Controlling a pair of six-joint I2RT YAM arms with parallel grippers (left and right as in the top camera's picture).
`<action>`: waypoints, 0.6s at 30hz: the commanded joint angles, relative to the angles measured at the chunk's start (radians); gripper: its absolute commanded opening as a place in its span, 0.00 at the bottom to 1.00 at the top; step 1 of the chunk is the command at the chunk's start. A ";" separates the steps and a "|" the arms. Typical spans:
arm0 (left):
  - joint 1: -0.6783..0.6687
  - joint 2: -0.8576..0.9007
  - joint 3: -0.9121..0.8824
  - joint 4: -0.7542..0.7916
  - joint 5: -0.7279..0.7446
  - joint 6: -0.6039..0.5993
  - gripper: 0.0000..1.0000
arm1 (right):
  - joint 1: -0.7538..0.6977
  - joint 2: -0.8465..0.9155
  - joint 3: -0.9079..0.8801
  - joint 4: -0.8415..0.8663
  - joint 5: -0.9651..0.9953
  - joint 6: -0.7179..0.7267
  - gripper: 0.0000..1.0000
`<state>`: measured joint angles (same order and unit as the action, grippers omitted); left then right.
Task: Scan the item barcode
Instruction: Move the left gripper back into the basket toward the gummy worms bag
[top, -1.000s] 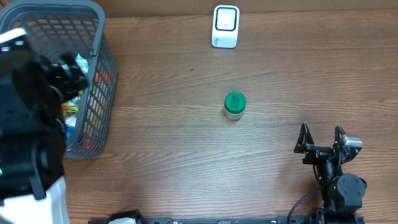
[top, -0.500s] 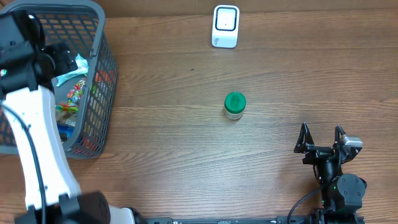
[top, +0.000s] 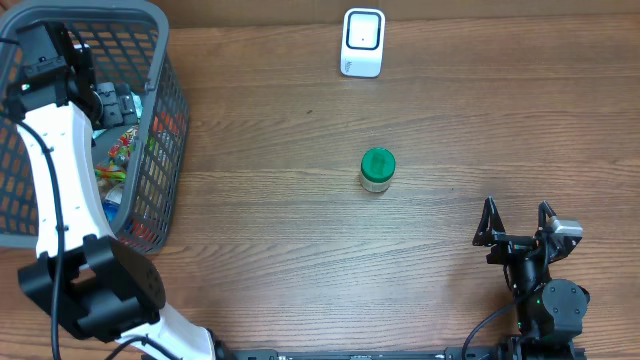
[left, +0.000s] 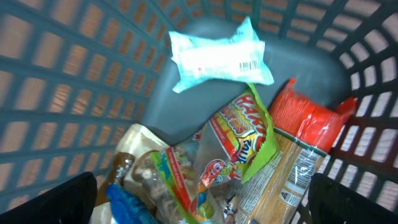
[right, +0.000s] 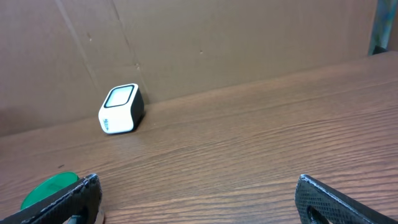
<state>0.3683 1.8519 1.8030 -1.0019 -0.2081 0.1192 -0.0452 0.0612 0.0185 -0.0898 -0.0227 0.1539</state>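
My left gripper (top: 108, 100) hangs open inside the grey basket (top: 168, 60), above its heap of packets, holding nothing. Below the left gripper (left: 205, 208) lie a colourful gummy bag (left: 239, 137), a tan pack with a printed label (left: 292, 180) and a red packet (left: 311, 118). A white packet with a barcode (left: 217, 57) lies farther off. The white scanner (top: 362, 42) stands at the table's far edge. My right gripper (top: 516, 214) rests open and empty near the front right; in its own view the right gripper (right: 198, 194) faces the scanner (right: 120, 109).
A green-lidded jar (top: 377, 168) stands upright mid-table, and its lid (right: 50, 188) shows beside my right gripper's left finger. The basket's mesh walls (left: 74, 81) close in around my left gripper. A brown cardboard wall (right: 217, 43) backs the table.
My left arm has shifted sideways and lowered over the basket, bringing its gripper down among the packets. The right arm, jar and scanner have not moved.
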 joint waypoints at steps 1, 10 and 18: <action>0.007 0.046 0.000 -0.009 0.048 0.052 1.00 | 0.000 0.000 -0.010 0.006 -0.006 0.003 1.00; 0.040 0.163 0.000 -0.062 0.101 0.056 1.00 | 0.000 0.000 -0.010 0.006 -0.005 0.004 1.00; 0.090 0.298 0.000 -0.095 0.145 0.034 1.00 | 0.000 0.000 -0.010 0.006 -0.005 0.003 1.00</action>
<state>0.4484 2.1139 1.8027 -1.0916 -0.0994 0.1600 -0.0452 0.0612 0.0185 -0.0898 -0.0227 0.1535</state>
